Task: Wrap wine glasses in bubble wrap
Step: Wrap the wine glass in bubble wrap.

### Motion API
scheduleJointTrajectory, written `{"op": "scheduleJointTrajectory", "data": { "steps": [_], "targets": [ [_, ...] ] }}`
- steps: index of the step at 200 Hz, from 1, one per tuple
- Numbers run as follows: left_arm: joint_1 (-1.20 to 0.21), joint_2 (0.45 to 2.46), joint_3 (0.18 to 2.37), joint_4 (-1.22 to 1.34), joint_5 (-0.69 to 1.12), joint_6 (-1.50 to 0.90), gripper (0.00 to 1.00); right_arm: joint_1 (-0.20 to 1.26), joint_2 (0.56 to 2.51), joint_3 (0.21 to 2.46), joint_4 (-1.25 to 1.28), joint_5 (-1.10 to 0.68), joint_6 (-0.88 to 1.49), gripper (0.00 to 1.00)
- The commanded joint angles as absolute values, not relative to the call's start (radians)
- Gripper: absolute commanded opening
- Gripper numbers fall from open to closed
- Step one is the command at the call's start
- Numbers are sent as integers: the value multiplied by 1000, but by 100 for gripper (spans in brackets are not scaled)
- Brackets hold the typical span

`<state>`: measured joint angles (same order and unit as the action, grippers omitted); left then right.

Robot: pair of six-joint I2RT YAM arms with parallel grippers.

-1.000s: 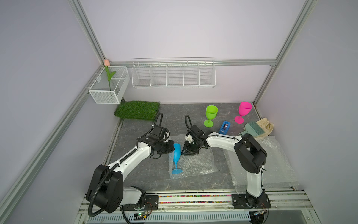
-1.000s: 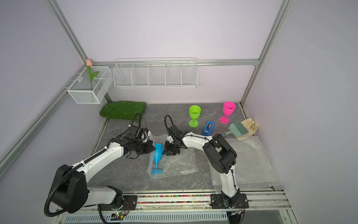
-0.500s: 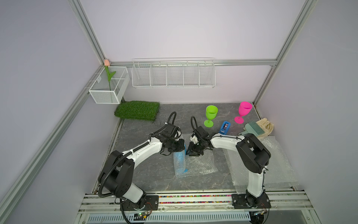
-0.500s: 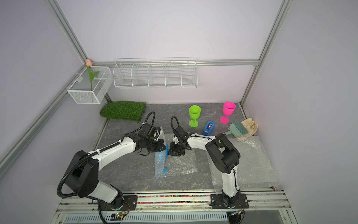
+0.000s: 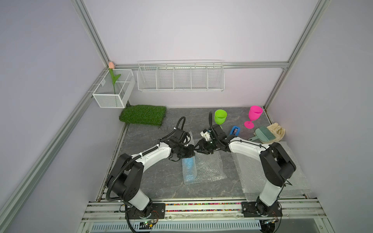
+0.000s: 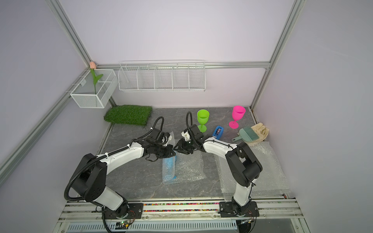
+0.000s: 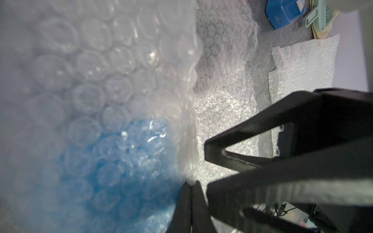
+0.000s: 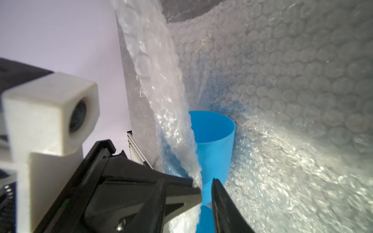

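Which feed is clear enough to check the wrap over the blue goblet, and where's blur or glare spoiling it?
Right wrist view: blue goblet sharp, glare sparkling on the bubble wrap beside it. Left wrist view: wrap near the lens badly out of focus, goblet only a blue smear. Both top views: evenly lit, sharp, goblet small.

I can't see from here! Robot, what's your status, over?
Left claw shut on bubble wrap edge. Right claw open beside it. Blue goblet lying under the fold. Nothing blocking.
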<state>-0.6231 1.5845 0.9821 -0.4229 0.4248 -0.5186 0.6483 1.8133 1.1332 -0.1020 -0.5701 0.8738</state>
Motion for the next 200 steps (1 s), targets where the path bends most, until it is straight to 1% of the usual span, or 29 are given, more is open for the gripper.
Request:
{"op": "scheduleJointTrajectory", "data": {
  "steps": [1, 51, 61, 69, 80, 91, 102, 136, 153, 164, 179, 191, 200],
  "targets": [
    [-629, 1600, 974, -422, 440, -520, 0, 644, 1854, 1144, -40, -620, 914, 37],
    [-629, 1579, 981, -436, 421, -523, 0, 629, 1865, 1122, -56, -602, 895, 17],
    [-629, 1563, 984, -444, 408, -526, 4, 625, 1862, 1118, -70, -591, 881, 13],
    [-629, 1549, 989, -457, 392, -527, 9, 622, 1861, 1117, -83, -581, 870, 11],
    [-629, 1525, 1000, -487, 353, -529, 19, 618, 1858, 1114, -96, -572, 857, 7],
    [-630, 1498, 1009, -518, 310, -532, 30, 614, 1858, 1114, -109, -563, 844, 7],
    [-629, 1471, 1014, -538, 274, -532, 39, 612, 1859, 1115, -120, -559, 834, 7],
    [-630, 1430, 1038, -621, 174, -528, 57, 604, 1862, 1114, -149, -543, 809, 7],
    [-629, 1447, 1046, -642, 158, -495, 64, 601, 1864, 1111, -156, -539, 800, 7],
    [-629, 1472, 1061, -662, 150, -466, 73, 600, 1865, 1108, -160, -536, 795, 7],
    [-629, 1525, 1099, -689, 155, -420, 80, 598, 1865, 1103, -171, -526, 788, 7],
    [-629, 1569, 1140, -711, 169, -383, 92, 594, 1866, 1099, -178, -519, 783, 7],
    [-629, 1611, 1171, -727, 177, -363, 98, 594, 1867, 1094, -180, -517, 779, 7]
  ]
}}
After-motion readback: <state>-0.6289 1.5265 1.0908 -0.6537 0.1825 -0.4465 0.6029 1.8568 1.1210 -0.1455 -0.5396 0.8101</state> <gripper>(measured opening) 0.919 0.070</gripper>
